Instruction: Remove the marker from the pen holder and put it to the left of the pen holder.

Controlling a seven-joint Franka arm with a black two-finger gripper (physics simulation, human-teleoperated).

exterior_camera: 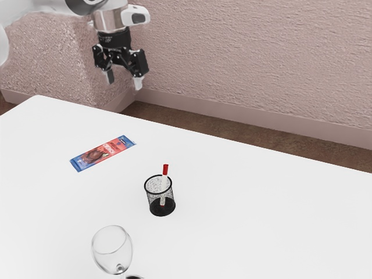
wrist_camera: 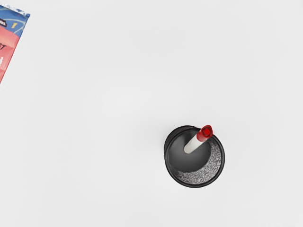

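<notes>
1. Hanging above the far edge of the worktop [exterior_camera: 261, 215] in the exterior view, the jaws point downward and stand apart, with a clear gap between their tips and nothing clamped there. The arm [exterior_camera: 110, 20] comes in from the exterior view's upper left.
2. The marker [exterior_camera: 165, 179] is in the pen holder [exterior_camera: 155, 197], tilted, with its red end up and sticking out past the rim. Its white body runs down inside toward the bottom.
3. The pen holder is upright on the worktop, a round black mesh cup with a dark base. In the wrist view, the marker's red end overlaps the rim.
4. A flat packet [exterior_camera: 102, 153], blue at its ends and red along the middle, lies on the worktop, apart from the pen holder and toward the arm. Part of it is also visible in the wrist view.
5. A clear wine glass [exterior_camera: 112, 253] is in the exterior view's lower left, nearer that camera than the pen holder and apart from it. Its foot is cut off by the picture's edge.
6. Beyond the worktop are a brown floor [exterior_camera: 232, 133] and a rough pinkish wall [exterior_camera: 250, 58].
</notes>
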